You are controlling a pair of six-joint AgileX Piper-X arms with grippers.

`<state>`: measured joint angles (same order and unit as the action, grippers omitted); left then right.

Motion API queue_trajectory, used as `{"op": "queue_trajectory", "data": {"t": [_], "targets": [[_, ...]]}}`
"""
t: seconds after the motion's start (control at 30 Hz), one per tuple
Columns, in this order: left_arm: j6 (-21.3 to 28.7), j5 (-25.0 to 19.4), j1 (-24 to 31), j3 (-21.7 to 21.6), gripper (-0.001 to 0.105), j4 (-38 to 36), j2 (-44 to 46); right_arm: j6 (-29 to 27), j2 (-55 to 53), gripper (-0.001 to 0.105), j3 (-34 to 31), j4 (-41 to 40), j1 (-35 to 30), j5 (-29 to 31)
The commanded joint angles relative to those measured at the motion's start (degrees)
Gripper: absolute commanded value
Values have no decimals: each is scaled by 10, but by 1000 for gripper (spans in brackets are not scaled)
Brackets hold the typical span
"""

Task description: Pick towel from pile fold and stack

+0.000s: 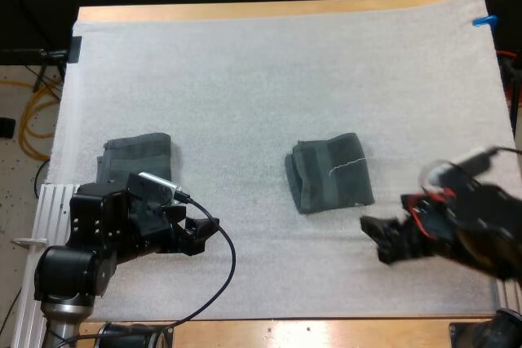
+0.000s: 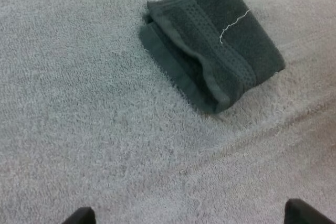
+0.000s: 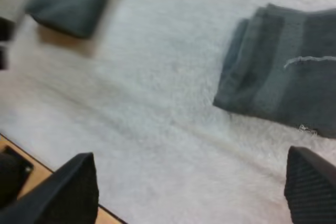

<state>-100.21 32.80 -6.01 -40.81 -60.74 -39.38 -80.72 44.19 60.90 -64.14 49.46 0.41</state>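
A folded dark grey-green towel [image 1: 330, 173] with a loose white thread lies mid-mat. A second towel [image 1: 139, 155] lies at the left, partly under my left arm. My left gripper [image 1: 198, 235] hovers well above the mat in front of that towel, open and holding nothing. In the left wrist view its fingertips [image 2: 80, 216] stand wide apart, with the folded towel [image 2: 215, 45] farther ahead. My right gripper [image 1: 382, 240] is just right of and nearer than the folded towel, open. The folded towel [image 3: 283, 85] lies ahead of its right finger, and the other towel [image 3: 73, 1] lies beyond.
The white mat [image 1: 269, 63] covers most of the wooden table, with bare mat behind and between the towels. The table's wooden front edge [image 1: 326, 332] runs below both grippers.
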Motion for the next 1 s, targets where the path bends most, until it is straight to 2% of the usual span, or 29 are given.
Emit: {"op": "queue_trajectory", "data": {"t": [0.0,0.17,0.3,0.47,0.67,0.83,0.97], "targets": [[-5,4,0,-1,68,6,1,26,-18,71,1,-15,22,36],[-34,-8,0,-1,68,13,1,50,-55,71,1,-44,67,126],[-79,-14,0,-1,77,66,-6,49,-57,71,-3,-47,75,177],[-120,-13,-18,-1,78,133,-55,46,-51,71,-26,-46,75,177],[-195,-16,-94,-1,78,231,-157,55,-33,71,-49,-45,75,140],[-272,-63,-170,-1,78,345,-258,66,-9,71,-49,-18,74,122],[-329,-66,-208,-2,78,415,-341,98,16,71,-49,-4,66,99]]}}
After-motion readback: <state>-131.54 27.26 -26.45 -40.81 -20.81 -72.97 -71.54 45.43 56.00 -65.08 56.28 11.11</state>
